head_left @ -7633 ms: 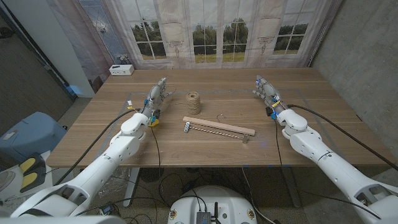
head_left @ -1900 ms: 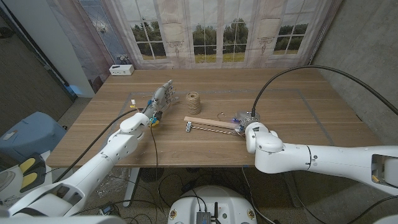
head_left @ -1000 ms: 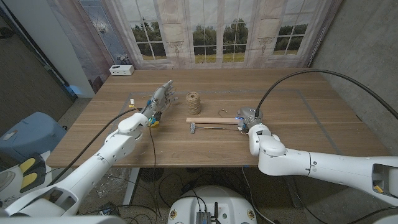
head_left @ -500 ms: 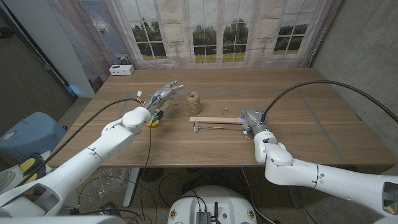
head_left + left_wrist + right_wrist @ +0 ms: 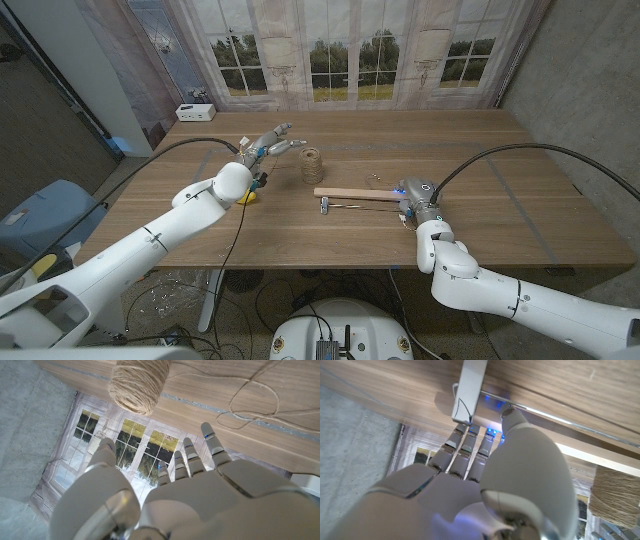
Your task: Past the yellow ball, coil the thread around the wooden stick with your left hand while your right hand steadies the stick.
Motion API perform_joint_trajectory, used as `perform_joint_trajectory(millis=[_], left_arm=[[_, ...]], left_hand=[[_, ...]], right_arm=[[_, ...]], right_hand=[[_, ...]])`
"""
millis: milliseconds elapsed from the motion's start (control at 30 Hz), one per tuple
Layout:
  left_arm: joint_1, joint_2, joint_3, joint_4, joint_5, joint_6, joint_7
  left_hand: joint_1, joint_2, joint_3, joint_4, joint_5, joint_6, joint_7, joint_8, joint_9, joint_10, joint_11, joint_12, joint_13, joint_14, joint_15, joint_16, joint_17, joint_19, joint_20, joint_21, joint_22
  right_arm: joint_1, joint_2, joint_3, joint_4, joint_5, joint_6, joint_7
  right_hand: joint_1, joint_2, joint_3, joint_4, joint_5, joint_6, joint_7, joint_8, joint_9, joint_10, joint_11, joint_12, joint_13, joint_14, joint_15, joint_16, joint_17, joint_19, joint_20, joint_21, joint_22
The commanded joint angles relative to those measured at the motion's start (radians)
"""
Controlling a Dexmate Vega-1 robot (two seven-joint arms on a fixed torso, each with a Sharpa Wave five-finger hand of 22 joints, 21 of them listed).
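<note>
The wooden stick lies across the table's middle, with a thin metal rod just in front of it. My right hand grips the stick's right end; the right wrist view shows the stick end over my fingers. A spool of thread stands upright behind the stick's left end, and loose thread loops on the table past it. My left hand hovers just left of the spool, fingers spread and holding nothing. The yellow ball shows partly under my left arm.
A small white box sits at the table's far left corner. The curtained window wall stands behind the table's far edge.
My left hand has lifted and swung right, closer to the spool. My right hand has carried the stick to the right and turned it nearly level, while the right elbow dropped.
</note>
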Motion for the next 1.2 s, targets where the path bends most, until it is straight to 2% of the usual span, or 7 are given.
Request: perform_joint_trajectory(millis=[33,400,467,633,833,1067,1200], left_arm=[[-0.040,0.007,0.051,-0.064,0.126,0.116,-0.040],[-0.121,0.004,0.132,-0.095,0.219,0.236,-0.163],[-0.137,0.001,0.150,-0.096,0.238,0.254,-0.185],[-0.176,-0.012,0.192,-0.092,0.283,0.299,-0.233],[-0.226,-0.031,0.256,-0.082,0.354,0.361,-0.289],[-0.281,-0.056,0.329,-0.057,0.433,0.413,-0.355],[-0.297,-0.066,0.347,-0.045,0.454,0.425,-0.384]], left_hand=[[0.006,-0.012,-0.004,0.003,0.009,0.007,0.002,0.000,0.001,0.008,-0.001,0.002,0.005,0.015,0.008,0.003,0.001,0.004,0.005,0.000,0.003],[0.046,-0.031,-0.008,-0.002,0.021,0.031,-0.003,-0.003,0.002,0.053,-0.012,0.012,0.006,0.093,-0.019,0.020,0.000,0.091,-0.011,0.011,0.003],[0.056,-0.029,-0.007,-0.003,0.024,0.032,0.001,-0.005,0.002,0.057,-0.007,0.012,0.006,0.105,-0.021,0.022,0.001,0.111,-0.013,0.014,0.003],[0.096,-0.036,-0.006,-0.009,0.030,0.050,-0.005,-0.004,0.002,0.082,-0.013,0.017,0.007,0.134,-0.035,0.026,0.000,0.158,-0.034,0.020,0.002],[0.112,-0.032,-0.006,-0.008,0.032,0.060,-0.005,-0.002,0.002,0.088,-0.014,0.017,0.008,0.138,-0.036,0.027,0.002,0.175,-0.038,0.022,0.001],[0.126,-0.018,-0.004,-0.002,0.035,0.063,0.000,-0.004,0.003,0.087,-0.008,0.015,0.008,0.135,-0.035,0.026,0.006,0.175,-0.034,0.016,0.001],[0.141,-0.018,-0.003,-0.005,0.035,0.069,-0.003,-0.004,0.003,0.088,-0.012,0.014,0.008,0.137,-0.039,0.025,0.005,0.185,-0.038,0.017,0.001]], right_arm=[[-0.141,0.008,0.153,-0.037,-0.032,-0.021,-0.115],[-0.230,0.039,0.266,-0.034,-0.010,0.011,-0.219],[-0.244,0.043,0.285,-0.033,-0.001,0.029,-0.235],[-0.266,0.047,0.315,-0.028,0.005,0.062,-0.264],[-0.293,0.044,0.350,-0.031,0.014,0.097,-0.285],[-0.296,0.037,0.371,-0.019,0.024,0.131,-0.278],[-0.293,0.036,0.375,-0.011,0.025,0.141,-0.272]], right_hand=[[0.022,0.021,0.002,0.007,0.009,0.145,0.001,-0.001,0.004,0.160,-0.020,0.118,0.168,0.009,-0.174,-0.007,0.001,0.013,-0.001,0.009,0.002],[0.026,0.022,-0.001,0.008,0.011,0.143,0.003,-0.004,0.005,0.160,-0.020,0.121,0.165,0.015,-0.176,-0.012,0.005,0.015,-0.001,0.013,0.003],[0.027,0.022,-0.002,0.008,0.011,0.143,0.007,-0.005,0.005,0.161,-0.021,0.122,0.165,0.015,-0.175,-0.014,0.006,0.016,0.000,0.014,0.003],[0.028,0.024,-0.003,0.009,0.011,0.145,0.007,-0.005,0.006,0.162,-0.020,0.123,0.163,0.021,-0.175,-0.013,0.009,0.019,0.001,0.017,0.003],[0.032,0.023,-0.005,0.009,0.011,0.146,0.007,-0.007,0.007,0.163,-0.020,0.126,0.161,0.025,-0.175,-0.016,0.012,0.021,0.001,0.020,0.004],[0.031,0.024,-0.009,0.012,0.011,0.147,0.008,-0.008,0.007,0.164,-0.019,0.128,0.158,0.029,-0.174,-0.021,0.014,0.022,0.002,0.023,0.004],[0.033,0.023,-0.010,0.011,0.011,0.148,0.007,-0.009,0.008,0.163,-0.020,0.129,0.157,0.032,-0.175,-0.022,0.016,0.022,0.002,0.025,0.004]])
